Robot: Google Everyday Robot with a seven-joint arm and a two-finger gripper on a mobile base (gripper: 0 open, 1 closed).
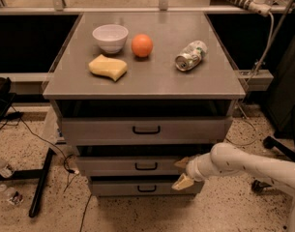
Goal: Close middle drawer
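Your gripper (183, 172) sits low at the front right of the cabinet, right against the right end of the middle drawer (113, 166). Its fingers (183, 181) are spread apart and hold nothing. One tip lies at the drawer front and the other points down toward the lowest drawer (118, 188). From this angle it is hard to say whether the upper tip actually touches the metal.

The middle drawer looks nearly home. Its front stands only slightly forward of the lowest one and well behind the top drawer (98, 129), which juts out furthest.

Expect a stiff sheet-metal tray on slides, light when empty and unlikely to flex, with a smooth front that a fingertip could skate across. You need no grasp, because a flat push on the front will do. Pushing at the far right end may rack the drawer in its runners, so a contact nearer the small black handle (146, 166) should seat it more squarely.

The bowl (110, 36), orange (142, 45), sponge (108, 67) and can (190, 55) on the worktop (152, 83) are well apart from the arm. A hard shove could still jolt the lying can.
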